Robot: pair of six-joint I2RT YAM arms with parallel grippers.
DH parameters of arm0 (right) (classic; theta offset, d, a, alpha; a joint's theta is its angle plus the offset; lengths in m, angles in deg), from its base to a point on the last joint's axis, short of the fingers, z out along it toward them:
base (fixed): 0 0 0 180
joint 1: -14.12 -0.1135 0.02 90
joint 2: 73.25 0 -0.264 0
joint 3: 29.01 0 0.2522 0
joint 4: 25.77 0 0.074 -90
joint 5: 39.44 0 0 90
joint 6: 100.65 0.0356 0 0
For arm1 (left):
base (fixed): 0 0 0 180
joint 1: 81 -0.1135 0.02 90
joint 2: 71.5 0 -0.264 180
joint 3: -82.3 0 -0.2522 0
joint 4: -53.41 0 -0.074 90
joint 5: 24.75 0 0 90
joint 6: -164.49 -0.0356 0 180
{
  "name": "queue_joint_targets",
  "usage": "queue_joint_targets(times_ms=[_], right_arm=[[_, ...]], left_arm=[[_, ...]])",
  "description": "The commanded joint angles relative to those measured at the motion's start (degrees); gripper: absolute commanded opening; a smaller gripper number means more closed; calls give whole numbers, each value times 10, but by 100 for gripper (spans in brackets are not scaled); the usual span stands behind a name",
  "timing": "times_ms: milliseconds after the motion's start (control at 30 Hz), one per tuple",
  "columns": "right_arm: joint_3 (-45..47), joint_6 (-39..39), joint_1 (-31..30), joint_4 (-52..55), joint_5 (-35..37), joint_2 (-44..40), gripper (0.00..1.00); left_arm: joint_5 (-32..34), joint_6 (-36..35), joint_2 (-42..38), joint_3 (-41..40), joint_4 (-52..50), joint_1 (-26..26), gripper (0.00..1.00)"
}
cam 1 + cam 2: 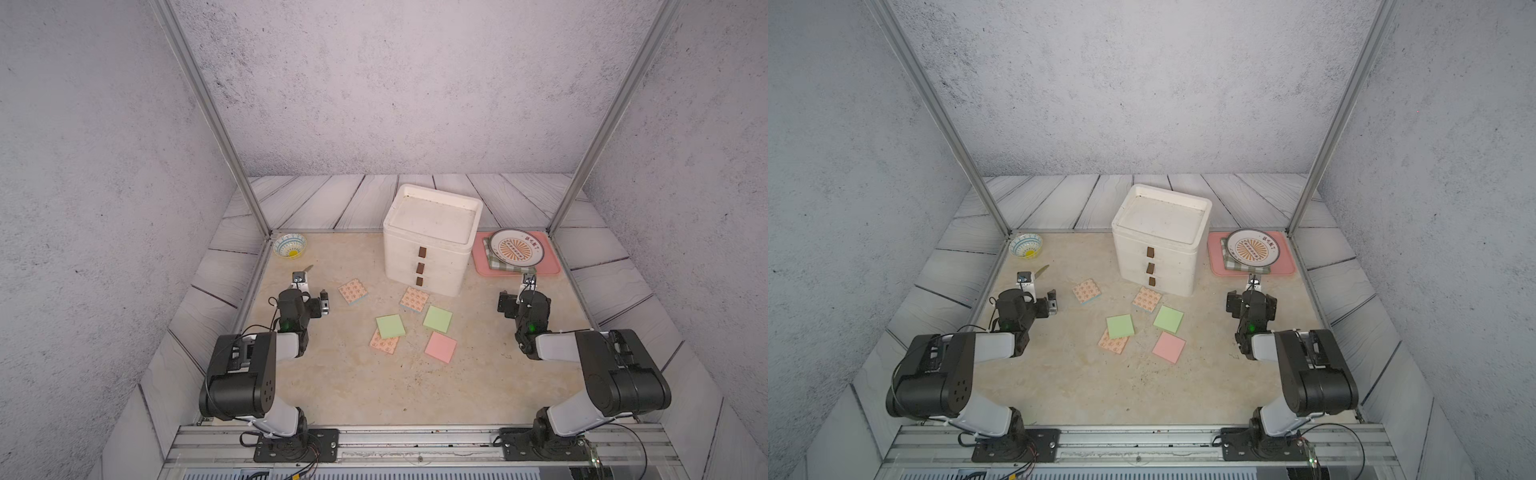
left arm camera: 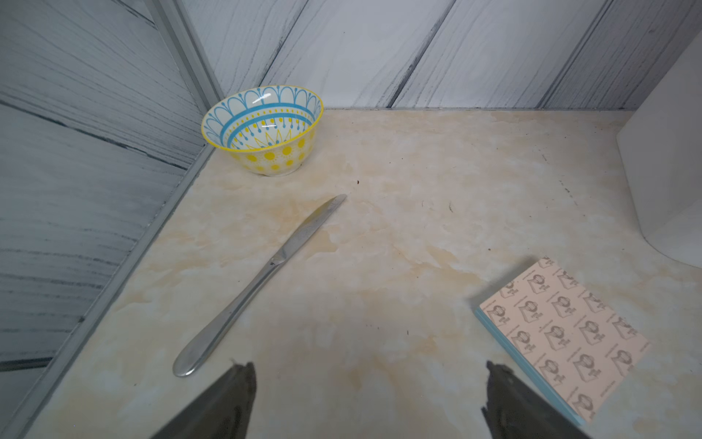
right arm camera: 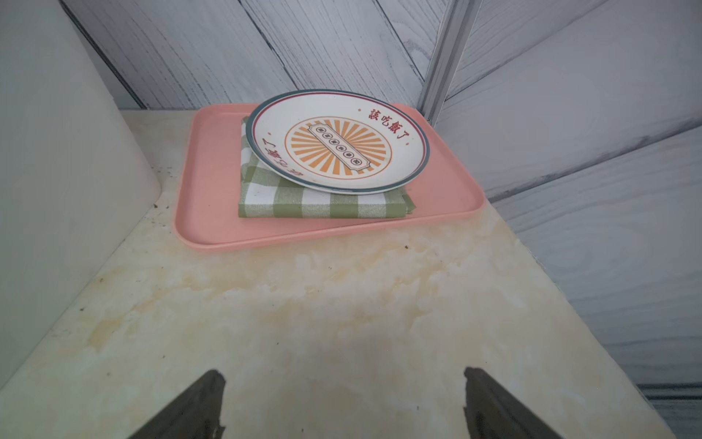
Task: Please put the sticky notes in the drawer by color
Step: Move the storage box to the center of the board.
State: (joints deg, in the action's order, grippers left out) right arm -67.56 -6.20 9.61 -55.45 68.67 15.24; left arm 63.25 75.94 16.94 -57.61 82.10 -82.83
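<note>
Several sticky notes lie flat on the table in front of the drawer (image 1: 428,257), a white three-drawer chest with brown tab handles and all drawers shut. Three are orange-patterned (image 1: 353,291) (image 1: 414,299) (image 1: 384,344). Two are light green (image 1: 390,326) (image 1: 437,319), and the left green one overlaps an orange-patterned pad. One is pink (image 1: 441,347). My left gripper (image 2: 370,370) is open over bare table, with an orange-patterned pad (image 2: 562,334) just beside one finger. My right gripper (image 3: 343,374) is open over bare table to the right of the chest (image 3: 57,190).
A yellow-and-blue bowl (image 1: 290,245) stands in the back left corner, with a table knife (image 2: 262,281) near my left fingers. At the back right, a pink tray (image 3: 205,228) holds a folded green checked cloth (image 3: 304,205) under a plate (image 3: 338,144). Frame posts and walls close in the sides.
</note>
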Motion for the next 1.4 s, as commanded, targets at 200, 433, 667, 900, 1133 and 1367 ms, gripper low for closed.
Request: queue_joint_targets(times_ms=[200,433,667,900,1133,1367], right_arm=[[-8,1,3,5,-5,-5,99],[-9,1,2,4,-4,-5,99],[-9,1,3,4,-4,-5,99],[-9,1,2,5,-5,-5,99],[-25,18,2,96,17,-92,99],[-130,104,3,382,-72,-218,97]], left_arm=[[-5,-4,-6,9,-4,-3,98],[-5,-4,-6,9,-4,-3,98],[-5,-4,-7,9,-4,-3,98],[-5,-4,-7,9,-4,-3,98],[31,17,-78,65,-153,-2,99],[7,169,-149,196,-401,-3,98]])
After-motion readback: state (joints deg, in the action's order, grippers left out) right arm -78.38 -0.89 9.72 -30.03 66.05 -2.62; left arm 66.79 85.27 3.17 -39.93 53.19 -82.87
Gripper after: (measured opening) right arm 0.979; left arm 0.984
